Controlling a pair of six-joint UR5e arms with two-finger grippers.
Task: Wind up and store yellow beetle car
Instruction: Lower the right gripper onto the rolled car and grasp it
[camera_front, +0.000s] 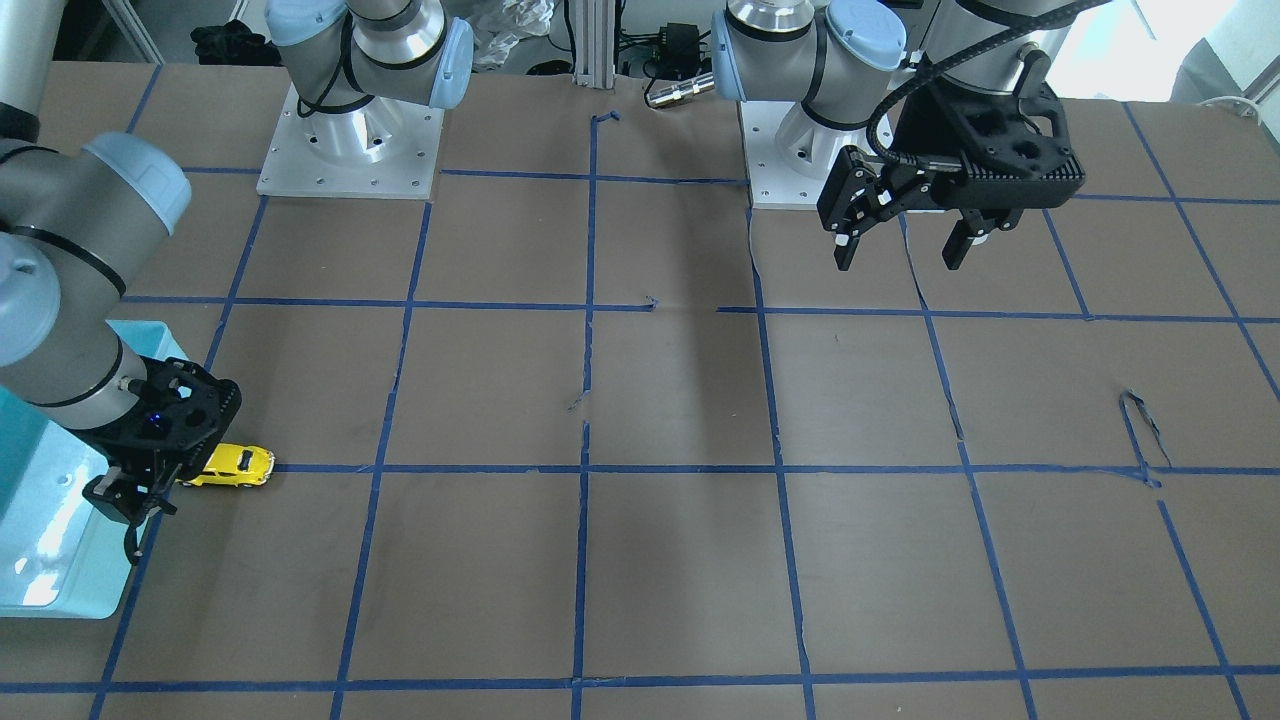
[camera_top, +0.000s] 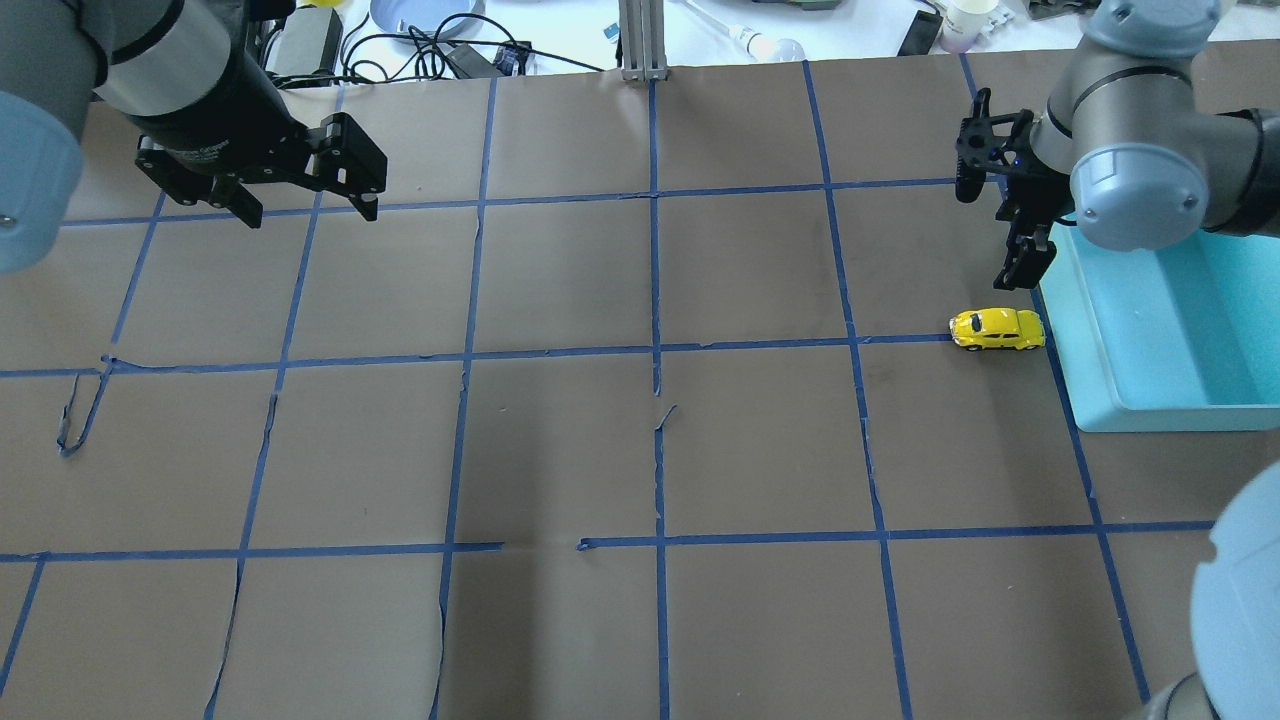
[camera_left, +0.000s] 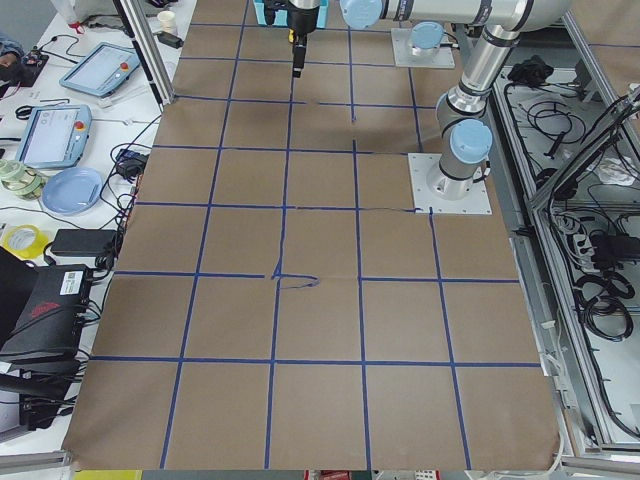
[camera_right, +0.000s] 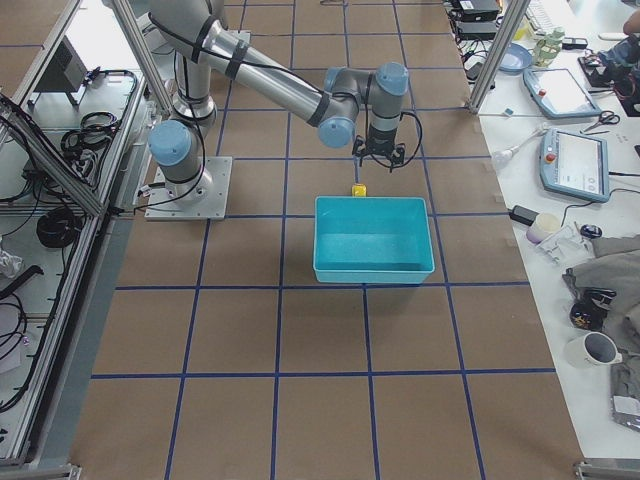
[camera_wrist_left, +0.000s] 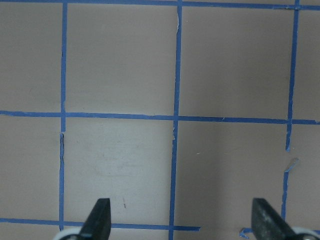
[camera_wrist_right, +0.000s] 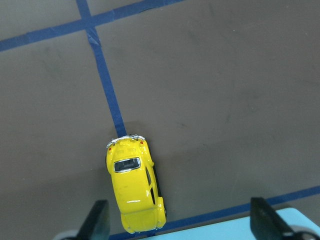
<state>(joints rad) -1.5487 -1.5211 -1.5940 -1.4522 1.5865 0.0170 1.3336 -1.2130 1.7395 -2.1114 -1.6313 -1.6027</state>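
Note:
The yellow beetle car (camera_top: 997, 329) stands on its wheels on the brown table, on a blue tape line right beside the light-blue bin (camera_top: 1085, 380). It also shows in the front view (camera_front: 232, 465) and small in the right side view (camera_right: 357, 189). My right gripper (camera_top: 1005, 235) hovers above it, open and empty. In the right wrist view the car (camera_wrist_right: 134, 190) lies just inside the left fingertip (camera_wrist_right: 97, 220), with the jaws spread wide. My left gripper (camera_top: 308, 212) is open and empty, raised above the table far from the car, over bare taped paper (camera_wrist_left: 182, 222).
The light-blue bin (camera_front: 60, 590) has nothing showing inside it and sits well in from the table edge on my right side. Blue tape lines grid the brown paper. Both arm bases (camera_front: 350, 150) stand at the robot's side. Cables and clutter lie beyond the far edge (camera_top: 450, 50).

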